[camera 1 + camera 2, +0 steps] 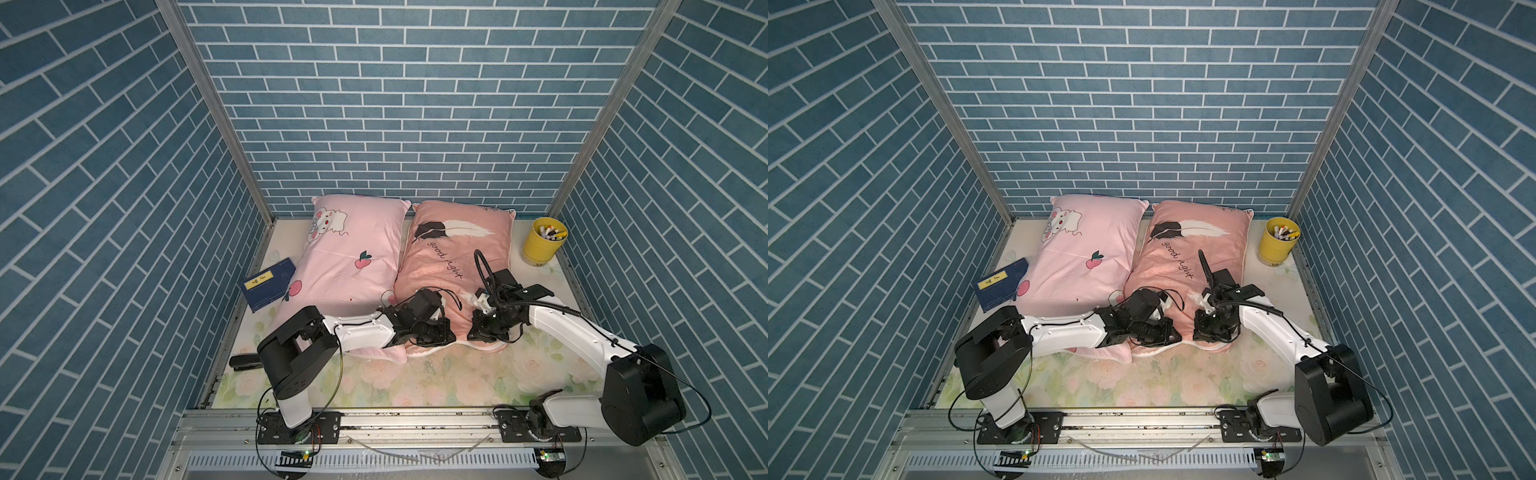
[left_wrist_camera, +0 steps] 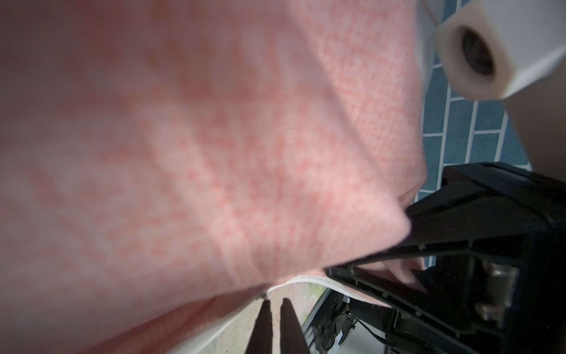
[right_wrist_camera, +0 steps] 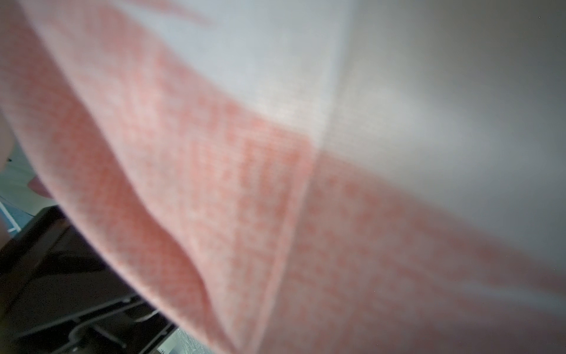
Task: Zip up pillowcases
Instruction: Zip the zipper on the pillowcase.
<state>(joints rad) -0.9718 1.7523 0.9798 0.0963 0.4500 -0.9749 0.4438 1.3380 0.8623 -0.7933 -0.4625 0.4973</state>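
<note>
My right gripper (image 1: 484,332) is at salmon pillowcase (image 1: 453,249) edge; how its jaws stand I can't make out. My left gripper (image 2: 276,303) has jaws nearly closed at that edge, and I can't tell if they're pinching it.

Two stuffed pillowcases lie side by side on the flowery desk (image 1: 415,376), their long sides touching: the light pink pillowcase (image 1: 345,257) with a bunny and peaches, and the salmon pillowcase (image 1: 451,257) with feathers and "good night" script. Both arms reach to the salmon one's near edge, the left gripper (image 1: 432,338) and right gripper (image 1: 484,332) close together; the left one's jaws are nearly closed, how the right one's stand I cannot make out. A blue book (image 1: 270,289) touches the light pink case; a yellow cup (image 1: 540,249) of pens stands in the far corner.
</note>
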